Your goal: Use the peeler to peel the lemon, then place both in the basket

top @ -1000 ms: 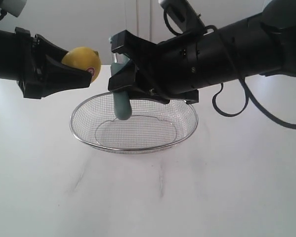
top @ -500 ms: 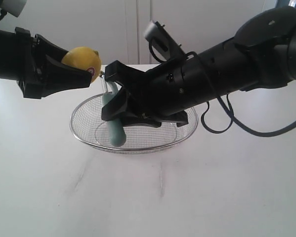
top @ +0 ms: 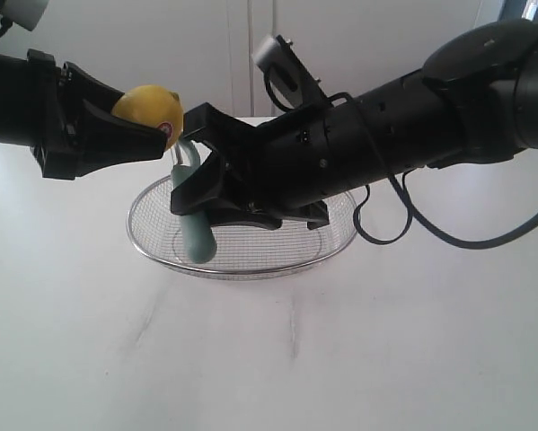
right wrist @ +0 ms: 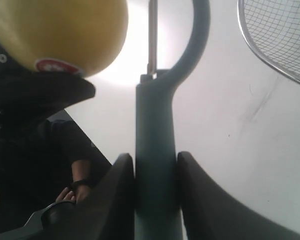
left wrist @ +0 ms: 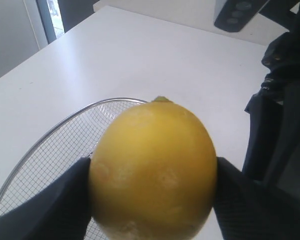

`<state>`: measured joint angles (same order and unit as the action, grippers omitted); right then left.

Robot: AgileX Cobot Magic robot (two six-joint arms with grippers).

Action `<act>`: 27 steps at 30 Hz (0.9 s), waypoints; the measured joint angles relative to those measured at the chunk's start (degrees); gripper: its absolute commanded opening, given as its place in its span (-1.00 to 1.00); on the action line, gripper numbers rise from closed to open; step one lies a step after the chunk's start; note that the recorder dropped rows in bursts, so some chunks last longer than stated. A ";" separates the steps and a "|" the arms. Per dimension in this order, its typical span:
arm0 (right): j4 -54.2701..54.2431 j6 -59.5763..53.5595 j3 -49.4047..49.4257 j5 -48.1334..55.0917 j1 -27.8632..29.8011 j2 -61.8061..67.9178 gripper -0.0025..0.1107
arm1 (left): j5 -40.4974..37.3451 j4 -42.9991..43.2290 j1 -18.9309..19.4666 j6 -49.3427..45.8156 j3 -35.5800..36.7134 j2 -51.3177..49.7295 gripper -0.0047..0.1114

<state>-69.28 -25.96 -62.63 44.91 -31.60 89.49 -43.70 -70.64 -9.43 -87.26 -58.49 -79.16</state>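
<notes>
So: peel step, w/ blade about to meet fruit. L claw pinches the lemon from both sides, holding it in the air above the left rim of the basket, which sits on the white worktop. R claw is clamped on the peeler. Its teal handle hangs down over the basket, blade head up near the lemon's end w/ the red sticker. Right wrist view: blade just beside the skin, but contact can't be confirmed. No peeled strip visible on the lemon. Next move, prob.: press blade onto rind & draw it along the curve w/ light pressure, L claw holding firm so fruit doesn't spin or slip. Basket drop-off comes after.
</notes>
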 measured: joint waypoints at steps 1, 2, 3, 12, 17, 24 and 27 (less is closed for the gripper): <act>0.00 0.00 0.00 0.00 0.00 0.00 -0.96 | 0.00 0.00 0.00 0.00 0.00 0.00 -0.92; 0.00 0.00 0.00 0.00 0.00 0.00 -0.96 | 0.00 0.00 0.00 0.00 0.00 0.00 -0.92; 0.00 0.00 0.00 0.00 0.00 0.00 -0.96 | 0.00 0.00 0.00 0.00 0.00 0.00 -0.92; -0.12 -0.11 0.00 -0.60 0.00 -1.00 -0.96 | 0.00 0.00 0.00 0.00 0.00 0.00 -0.92; -0.22 -0.11 0.00 -1.25 0.00 -1.43 -0.96 | 0.00 0.00 0.00 0.00 0.00 0.00 -0.92; -0.22 0.41 0.00 -3.47 0.00 -1.56 -0.96 | -0.35 0.00 0.00 0.00 0.00 0.00 -0.92; -0.22 0.41 0.00 -5.25 0.00 -2.28 -0.96 | -0.35 0.00 0.00 0.00 0.00 0.00 -0.92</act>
<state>-69.51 -25.55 -62.63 39.66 -31.60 87.21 -44.06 -70.64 -9.43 -87.26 -58.49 -79.16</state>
